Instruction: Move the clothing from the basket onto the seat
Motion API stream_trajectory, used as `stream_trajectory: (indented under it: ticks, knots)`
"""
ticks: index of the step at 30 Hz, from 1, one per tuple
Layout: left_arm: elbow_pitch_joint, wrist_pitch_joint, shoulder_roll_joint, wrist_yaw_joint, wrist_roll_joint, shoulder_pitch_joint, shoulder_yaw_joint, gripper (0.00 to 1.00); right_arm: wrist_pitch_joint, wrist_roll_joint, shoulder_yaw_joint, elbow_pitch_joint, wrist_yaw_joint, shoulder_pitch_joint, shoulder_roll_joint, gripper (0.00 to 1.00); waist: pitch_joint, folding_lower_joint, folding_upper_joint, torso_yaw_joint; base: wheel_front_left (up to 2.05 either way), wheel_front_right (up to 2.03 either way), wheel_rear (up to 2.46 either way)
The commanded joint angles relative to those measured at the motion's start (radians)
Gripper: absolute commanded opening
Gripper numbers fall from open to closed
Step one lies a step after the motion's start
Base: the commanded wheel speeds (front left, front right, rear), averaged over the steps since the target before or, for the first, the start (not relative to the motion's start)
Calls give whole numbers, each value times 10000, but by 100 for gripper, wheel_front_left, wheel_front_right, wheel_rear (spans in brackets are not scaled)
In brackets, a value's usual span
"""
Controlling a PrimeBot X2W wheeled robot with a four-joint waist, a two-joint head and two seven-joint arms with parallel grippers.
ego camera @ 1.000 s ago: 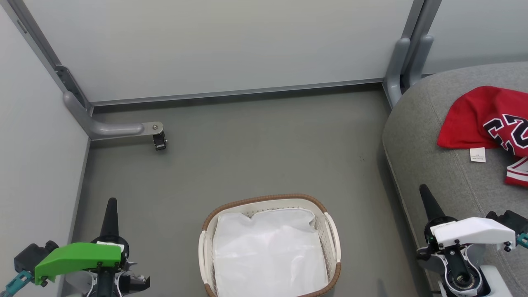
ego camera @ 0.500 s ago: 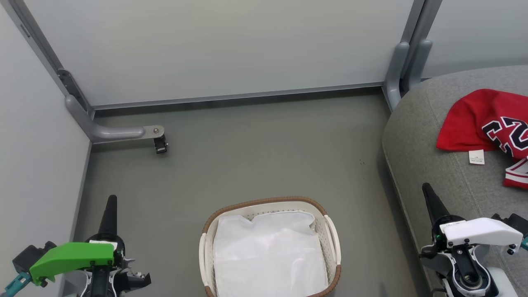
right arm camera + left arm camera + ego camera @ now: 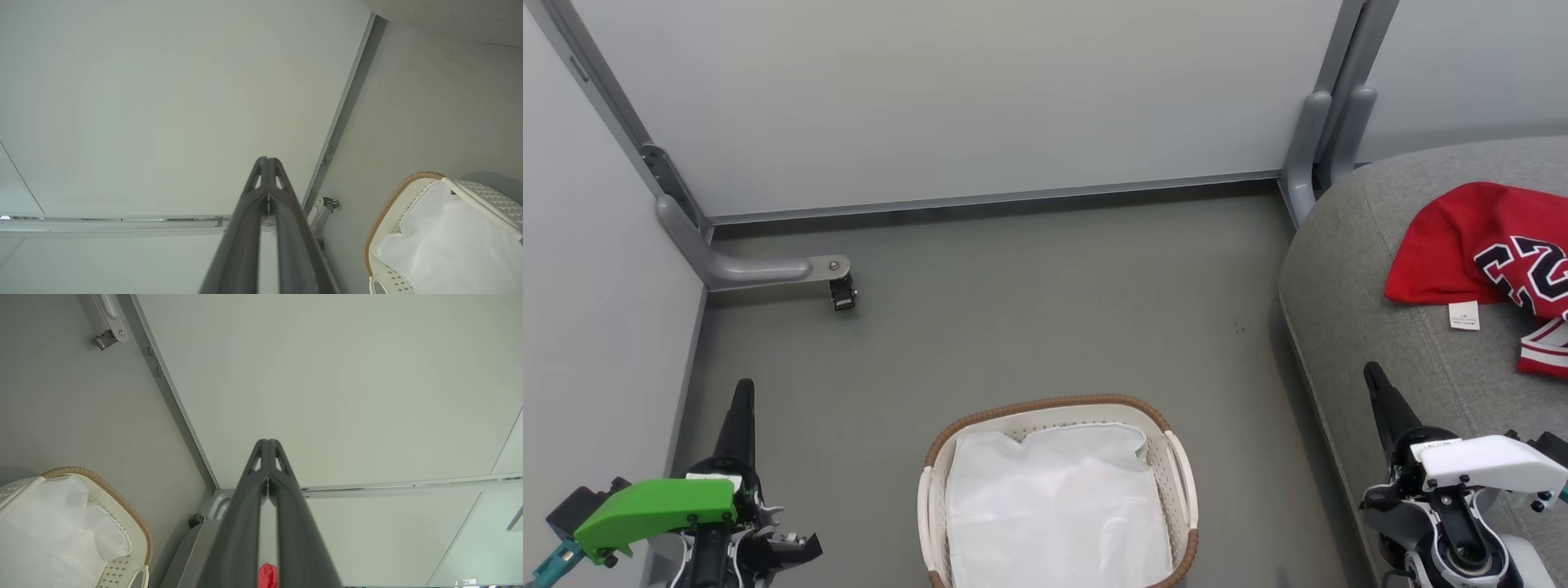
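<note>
Clothing (image 3: 1437, 245) on seat (image 3: 1356, 327): navy-white numerals (image 3: 1523, 273), tag (image 3: 1463, 315) print illegible.

Grey floor (image 3: 1029, 302), pale wall panels (image 3: 947, 90), grey metal brackets (image 3: 752, 268).

Bright, soft, even light fills every view; only faint shadows lie on the floor (image 3: 1013, 327) beside the seat (image 3: 1347, 327) and the basket (image 3: 402, 188). The head view is sharp, while the wrist views bow the straight edges of the wall (image 3: 163, 102), and the left tool (image 3: 268, 442) and right tool (image 3: 267, 159) blur slightly near the lens.
</note>
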Motion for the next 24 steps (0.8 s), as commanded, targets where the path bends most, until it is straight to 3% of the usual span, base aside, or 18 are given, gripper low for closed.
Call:
stream_trajectory:
  ticks: [1,24]
  knots:
    - [-64,55,72,-27,-197,94,55,0,84,204,-61,-96,-5,138,-60,0,-13,0,0,0,0,0,0]
    - [-242,365,77,-32,-1337,131,97,0,374,1319,-211,-331,-7,289,-68,0,-175,0,0,6,0,0,0]
